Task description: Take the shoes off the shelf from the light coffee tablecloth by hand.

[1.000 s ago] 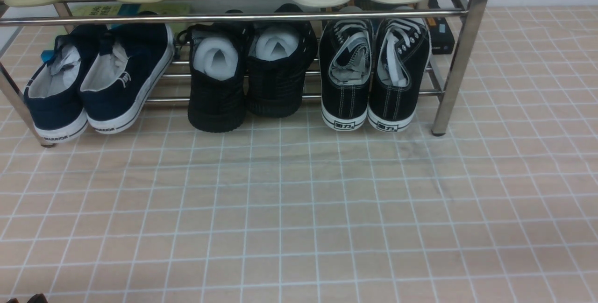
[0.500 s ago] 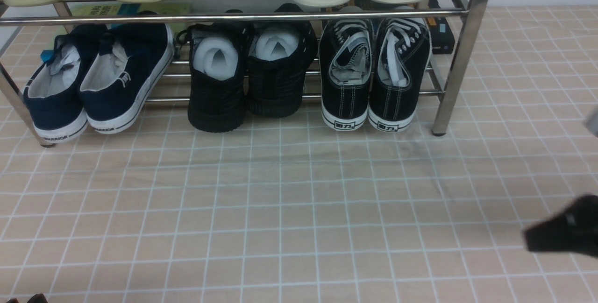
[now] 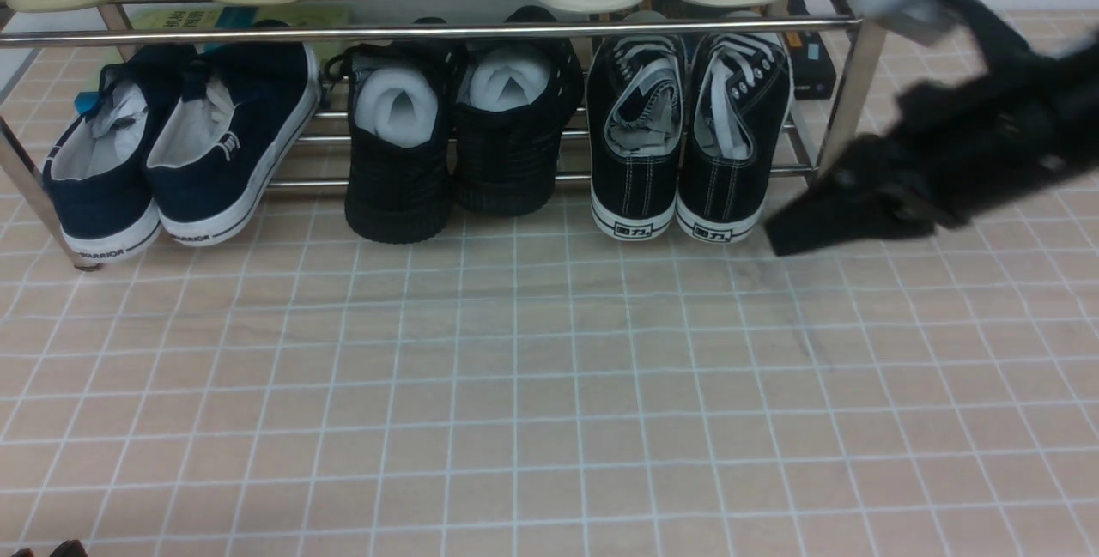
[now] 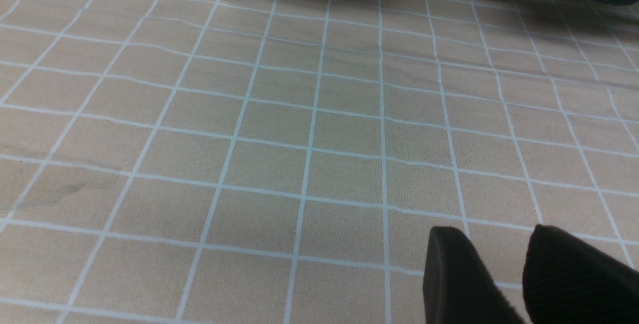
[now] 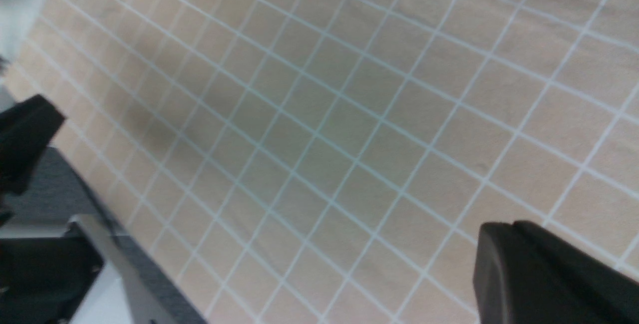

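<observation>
Right gripper (image 3: 777,239) in from the robot's right, well above the light coffee tablecloth (image 3: 515,385), jaws together in a narrow wedge, nothing held. The arm is motion-blurred and crosses in front of the foot of the shelf's right front leg (image 3: 850,85). The shoes (image 3: 695,171) sit at the right end of the lower tier of the shelf (image 3: 429,29): heels toward the robot and down at the cloth, toes up and back on the bars. Long axis therefore runs front to back, away from the robot. Key relation: the wedge tip lies just beside the outer shoe's heel, to its right and slightly nearer the robot, so the pair is to the gripper's left and ahead. Judgement: the jaws must part before a heel can be taken, and the leg leaves little room on that side. Left gripper (image 4: 494,231) low over bare cloth, well apart from the pair; its state I cannot tell. Right arm is clearly the nearer
</observation>
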`<state>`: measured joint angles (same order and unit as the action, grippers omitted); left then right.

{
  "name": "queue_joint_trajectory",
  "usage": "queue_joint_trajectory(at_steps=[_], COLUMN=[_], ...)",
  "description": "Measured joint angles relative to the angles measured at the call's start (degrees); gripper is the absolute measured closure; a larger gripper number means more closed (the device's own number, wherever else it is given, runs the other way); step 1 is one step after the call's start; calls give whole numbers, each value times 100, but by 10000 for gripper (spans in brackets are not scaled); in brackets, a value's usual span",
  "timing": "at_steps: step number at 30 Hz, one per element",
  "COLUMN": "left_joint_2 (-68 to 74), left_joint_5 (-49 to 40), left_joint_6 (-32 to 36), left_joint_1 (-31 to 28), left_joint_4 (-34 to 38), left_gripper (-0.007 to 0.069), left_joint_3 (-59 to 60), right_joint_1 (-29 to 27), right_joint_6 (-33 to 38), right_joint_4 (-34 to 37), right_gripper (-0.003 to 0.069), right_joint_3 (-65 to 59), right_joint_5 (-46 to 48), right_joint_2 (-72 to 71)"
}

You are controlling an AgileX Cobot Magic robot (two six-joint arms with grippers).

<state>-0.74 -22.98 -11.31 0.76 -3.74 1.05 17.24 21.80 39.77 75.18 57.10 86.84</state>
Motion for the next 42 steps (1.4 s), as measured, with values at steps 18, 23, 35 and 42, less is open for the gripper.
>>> queue_joint_trajectory(at_steps=[18, 23, 35, 42], left_joint_2=[0, 0, 0, 0], left_joint_5=[0, 0, 0, 0], left_joint_6=[0, 0, 0, 0], left_joint_1=[0, 0, 0, 0], left_joint_4=[0, -1, -6, -6], left_gripper=[384, 384, 384, 384], left_joint_3=[0, 0, 0, 0], right_joint_1=[1494, 1494, 1494, 1500], right_joint_6=[-3156, -3167, -3178, -3178], right_joint_4=[-3890, -4215, -4392, -4367], right_gripper=[342, 251, 442, 659], right_joint_3=[3279, 3342, 3342, 3344], right_joint_5=[-1042, -1480, -1733, -1472], right_joint_2=[2772, 3187, 3535, 3393])
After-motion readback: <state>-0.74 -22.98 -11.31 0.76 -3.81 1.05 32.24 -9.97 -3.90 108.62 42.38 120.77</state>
